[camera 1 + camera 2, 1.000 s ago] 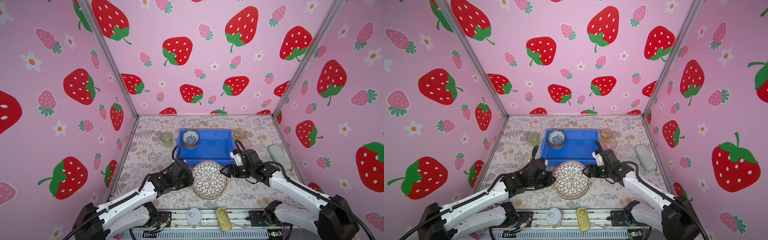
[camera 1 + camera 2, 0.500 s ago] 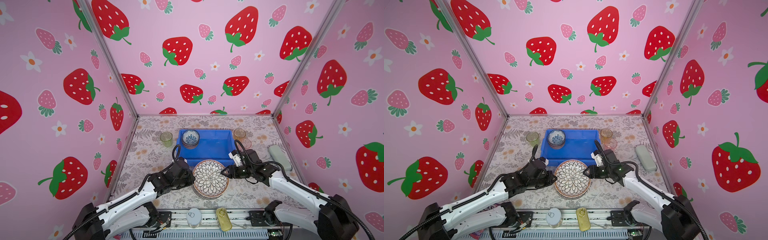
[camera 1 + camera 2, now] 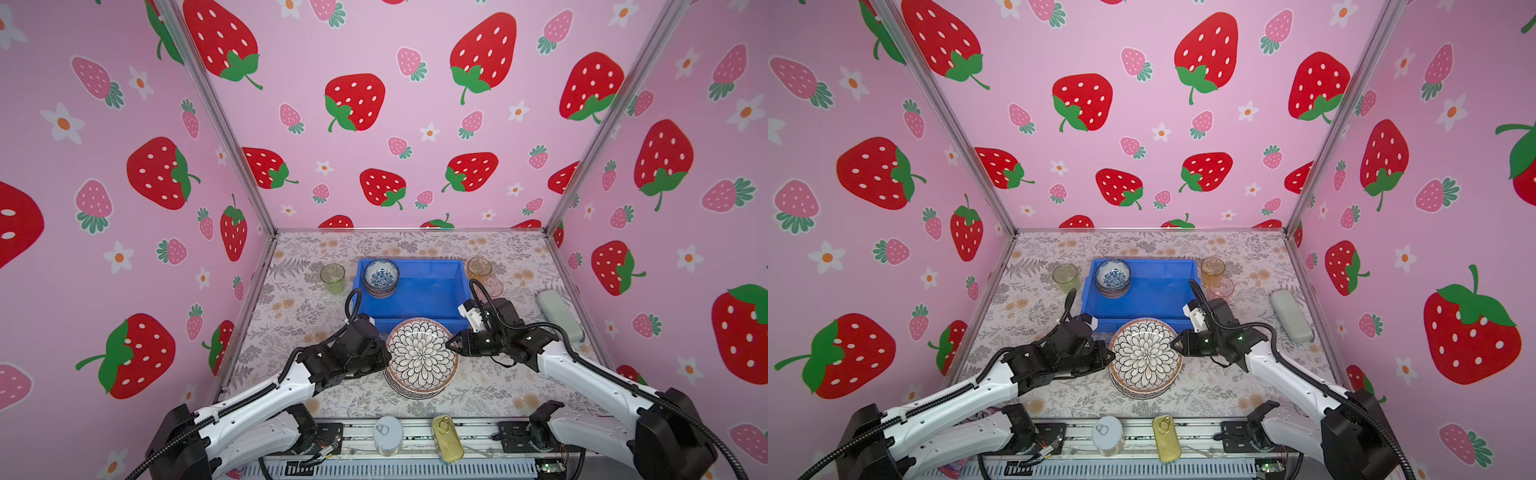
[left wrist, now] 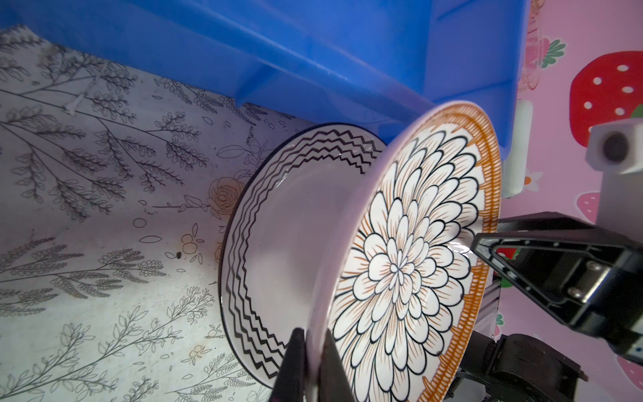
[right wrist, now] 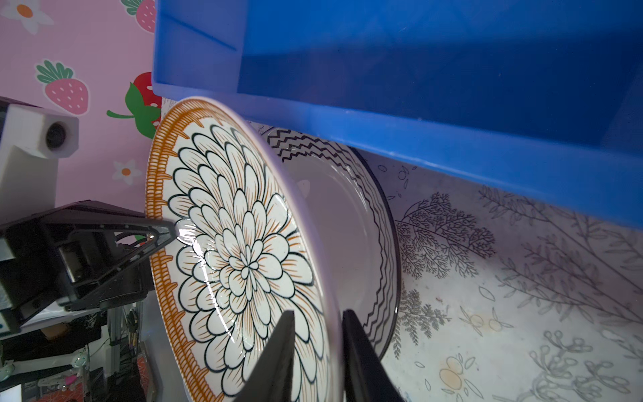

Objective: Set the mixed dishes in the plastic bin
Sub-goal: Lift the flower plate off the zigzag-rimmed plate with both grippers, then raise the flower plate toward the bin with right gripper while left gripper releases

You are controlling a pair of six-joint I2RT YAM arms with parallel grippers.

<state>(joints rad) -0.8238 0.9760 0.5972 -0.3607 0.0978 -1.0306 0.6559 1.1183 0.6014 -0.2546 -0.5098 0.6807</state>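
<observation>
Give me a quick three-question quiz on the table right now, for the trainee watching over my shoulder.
1. True or false: the blue bin holds a stack of bowls.
2. The green cup stands: A inside the bin, B left of the bin in both top views, C on a plate.
3. What lies under the flower plate?
Key: 1 true. 2 B. 3 the zigzag plate.

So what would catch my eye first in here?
Probably the pink strawberry walls on three sides. Then the petal plate at the front, with the left claw and right claw at its opposite edges, just before the blue bin, where stacked bowls sit in a back corner.
</observation>
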